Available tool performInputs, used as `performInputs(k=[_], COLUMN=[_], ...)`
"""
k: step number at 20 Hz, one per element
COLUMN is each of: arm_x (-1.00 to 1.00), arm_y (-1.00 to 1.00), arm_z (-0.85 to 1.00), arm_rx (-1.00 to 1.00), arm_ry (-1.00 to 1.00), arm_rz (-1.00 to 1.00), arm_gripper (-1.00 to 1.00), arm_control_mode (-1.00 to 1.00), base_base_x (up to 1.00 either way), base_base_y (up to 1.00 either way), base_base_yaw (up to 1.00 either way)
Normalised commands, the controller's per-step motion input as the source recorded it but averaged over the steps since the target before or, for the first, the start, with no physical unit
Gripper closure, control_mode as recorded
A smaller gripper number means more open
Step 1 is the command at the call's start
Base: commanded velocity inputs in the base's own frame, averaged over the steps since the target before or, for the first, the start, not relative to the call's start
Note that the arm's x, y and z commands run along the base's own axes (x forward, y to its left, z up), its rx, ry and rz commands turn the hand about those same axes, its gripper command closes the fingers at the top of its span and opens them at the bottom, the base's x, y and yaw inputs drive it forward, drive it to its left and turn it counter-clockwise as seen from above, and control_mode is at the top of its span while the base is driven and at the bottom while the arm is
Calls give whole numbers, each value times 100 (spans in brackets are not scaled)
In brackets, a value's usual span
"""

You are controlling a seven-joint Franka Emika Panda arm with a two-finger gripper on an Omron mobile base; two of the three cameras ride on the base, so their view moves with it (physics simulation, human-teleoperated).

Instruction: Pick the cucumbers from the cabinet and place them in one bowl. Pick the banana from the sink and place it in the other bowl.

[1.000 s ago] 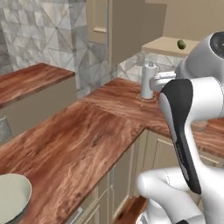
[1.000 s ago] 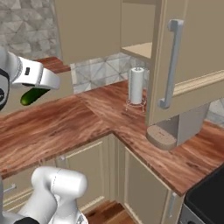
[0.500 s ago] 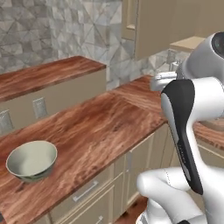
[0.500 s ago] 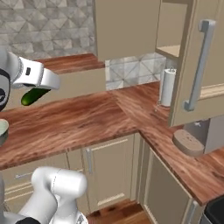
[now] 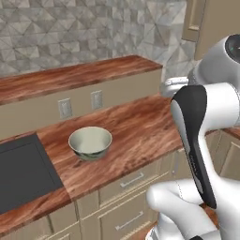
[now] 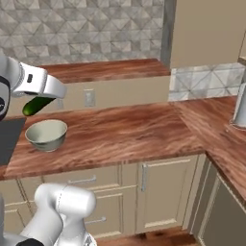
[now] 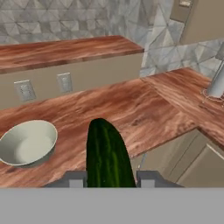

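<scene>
Dark green and glossy, one cucumber (image 7: 106, 154) is pinched between the jaws of the gripper (image 7: 107, 179), sticking straight out ahead of the finger tips in the hand view. From the right base view the same cucumber (image 6: 37, 105) is seen tilted, held up in the air under the white hand, just above and slightly left of the bowl (image 6: 46, 134). No contact with the bowl is shown; it's clearly carried above the bench (image 6: 129, 134).

A pale greenish bowl (image 5: 90, 142) is set upright on the reddish wood bench (image 5: 140, 131), about midway between the front and back edges, with a black recessed area (image 5: 23, 171) just to its left. In the hand view the bowl (image 7: 27, 143) sits to the left of the cucumber.

Two wall outlets (image 5: 80, 103) are mounted on the tan panel behind the bowl. Further right, a paper towel roll (image 6: 240, 108) is stood on the bench's corner run, well apart from everything else.
</scene>
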Motion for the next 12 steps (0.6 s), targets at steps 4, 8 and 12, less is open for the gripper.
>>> performInputs(k=[4, 8, 12], arm_x=[0, 0, 0], arm_y=[0, 0, 0], arm_z=[0, 0, 0], arm_rx=[0, 0, 0], arm_ry=[0, 0, 0], arm_rz=[0, 0, 0], arm_gripper=[100, 100, 100], arm_control_mode=[100, 100, 100], base_base_x=[0, 0, 8], base_base_y=[46, 43, 36], base_base_yaw=[44, 44, 40])
